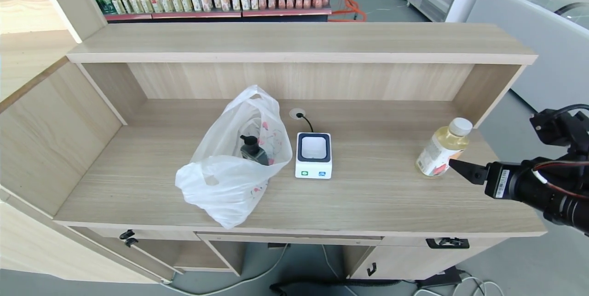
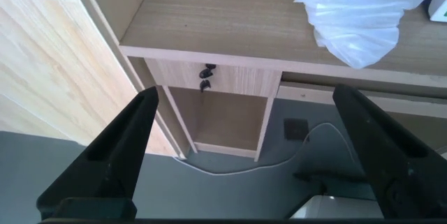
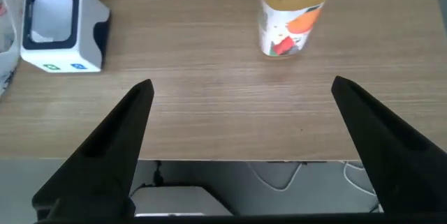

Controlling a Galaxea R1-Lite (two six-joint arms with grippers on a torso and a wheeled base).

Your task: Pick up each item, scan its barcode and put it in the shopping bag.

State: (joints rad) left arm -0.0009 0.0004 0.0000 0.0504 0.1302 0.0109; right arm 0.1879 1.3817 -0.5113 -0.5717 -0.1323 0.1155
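Bottle point(image 1: 444, 148) stands upright, long axis vertical, near the right edge of the table point(image 1: 368, 194), at 3 o'clock of the scanner point(image 1: 313, 154) and well apart from it. Right tool point(image 3: 242, 84), spread and empty, sits just beside the bottle at its 4 o'clock and is much the nearer. Left tool point(image 2: 246, 90), also spread, hangs higher than the table top. Bag point(image 1: 234, 162) lies at 9 o'clock of the scanner, and bare table separates bottle from scanner.

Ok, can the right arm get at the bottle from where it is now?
Probably yes. The right gripper is open and sits just short of the bottle, which stands upright on bare counter with nothing between them; the scanner is well off to the side.
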